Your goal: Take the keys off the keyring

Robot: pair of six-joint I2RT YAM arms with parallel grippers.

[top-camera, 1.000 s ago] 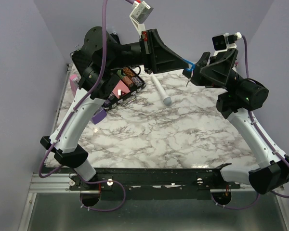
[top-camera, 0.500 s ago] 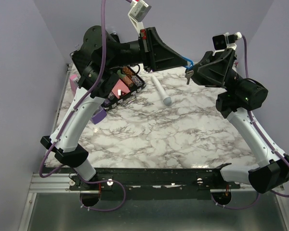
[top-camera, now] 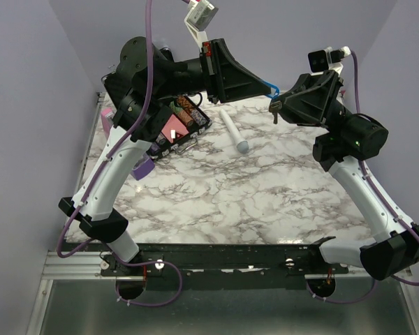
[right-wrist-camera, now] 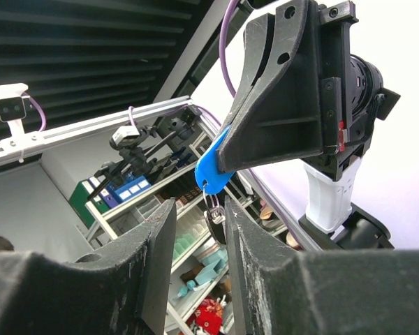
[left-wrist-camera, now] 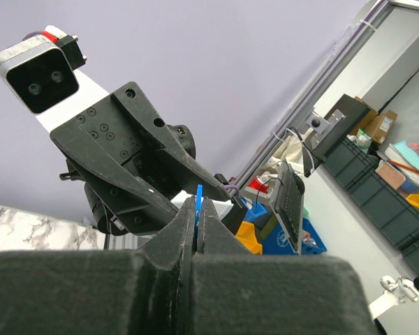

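My left gripper [top-camera: 264, 88] is raised above the back of the table and shut on the blue keyring tag [top-camera: 271, 88]. In the left wrist view the tag's edge [left-wrist-camera: 199, 194] pokes out between the closed fingers of that gripper [left-wrist-camera: 197, 204]. In the right wrist view the tag [right-wrist-camera: 214, 166] carries a small metal ring, and the key [right-wrist-camera: 214, 215] hangs from the ring. My right gripper [right-wrist-camera: 199, 209] is open, with the key between its fingers and close to the right finger [right-wrist-camera: 237, 216]. From above, the right gripper [top-camera: 279, 103] faces the left one, and the key [top-camera: 273, 112] dangles between them.
A white wand [top-camera: 234, 131] lies on the marble table [top-camera: 230, 202] below the grippers. A black tray [top-camera: 185, 124] of small items stands at the back left under the left arm. A purple object [top-camera: 143, 167] sits by the left edge.
My right gripper has stayed in place, and its open fingers are now around the hanging key. The left gripper keeps hold of the blue tag.
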